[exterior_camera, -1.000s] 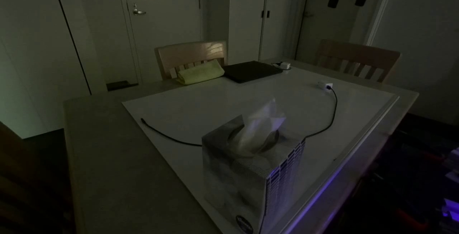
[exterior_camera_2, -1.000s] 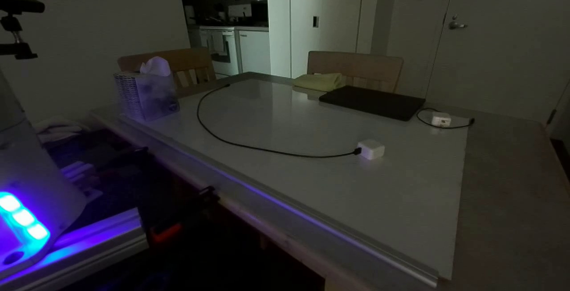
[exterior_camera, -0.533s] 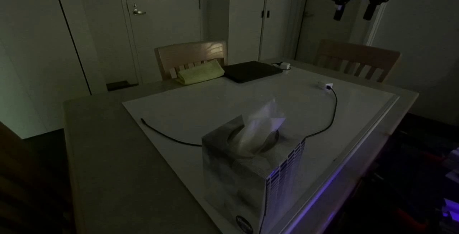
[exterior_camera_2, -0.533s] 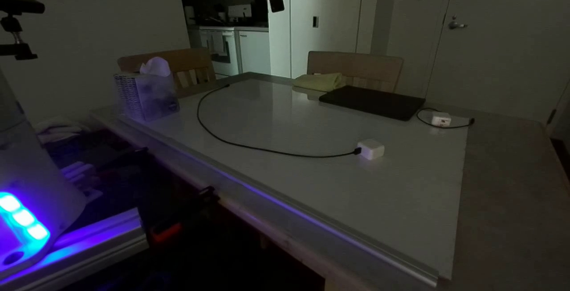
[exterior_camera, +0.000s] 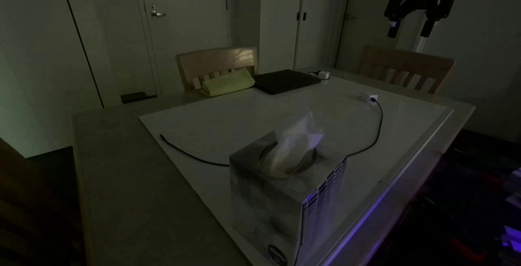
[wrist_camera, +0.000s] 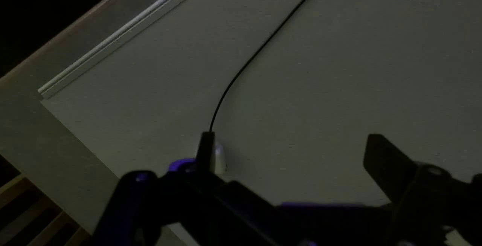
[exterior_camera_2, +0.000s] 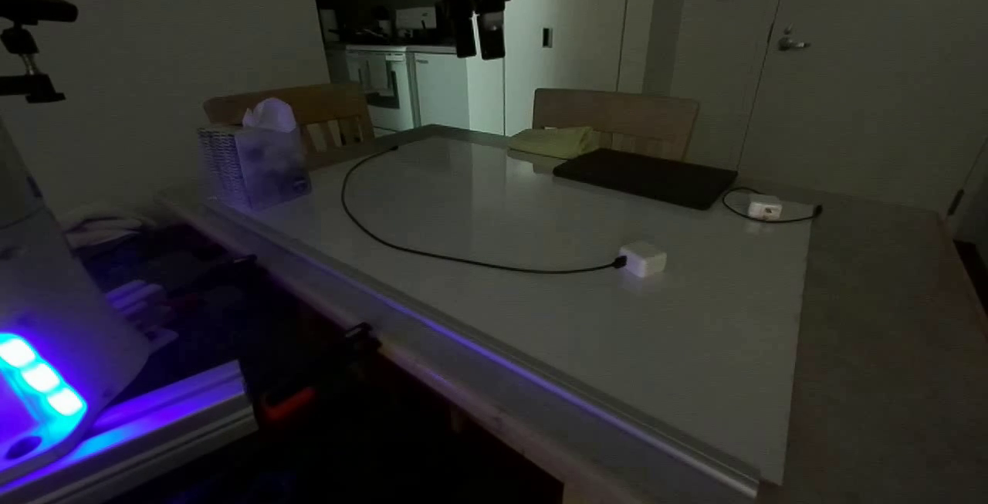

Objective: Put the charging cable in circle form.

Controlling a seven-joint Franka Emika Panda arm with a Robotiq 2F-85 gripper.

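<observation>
The charging cable is a thin black cord (exterior_camera_2: 467,261) lying in a wide open curve on the white board, its whitish plug (exterior_camera_2: 643,259) at one end. In an exterior view the cord (exterior_camera: 381,121) is partly hidden behind the tissue box. My gripper (exterior_camera: 409,33) is high above the board, fingers pointing down, open and empty; it also shows in an exterior view (exterior_camera_2: 478,52). In the wrist view the fingers (wrist_camera: 292,135) are wide apart. The cord (wrist_camera: 256,54) runs down behind the left fingertip, which partly covers the plug (wrist_camera: 220,158).
A tissue box (exterior_camera: 264,201) stands on the board at the end away from the plug. A flat black pad (exterior_camera_2: 648,176), a yellow-green cloth (exterior_camera_2: 549,142) and another white plug (exterior_camera_2: 764,207) with a short black cord lie along the far edge. Chairs stand around the table.
My gripper has come down and further into both exterior views; one second ago it was out of sight in one of them. The fingers stay open. The cable has not moved.
</observation>
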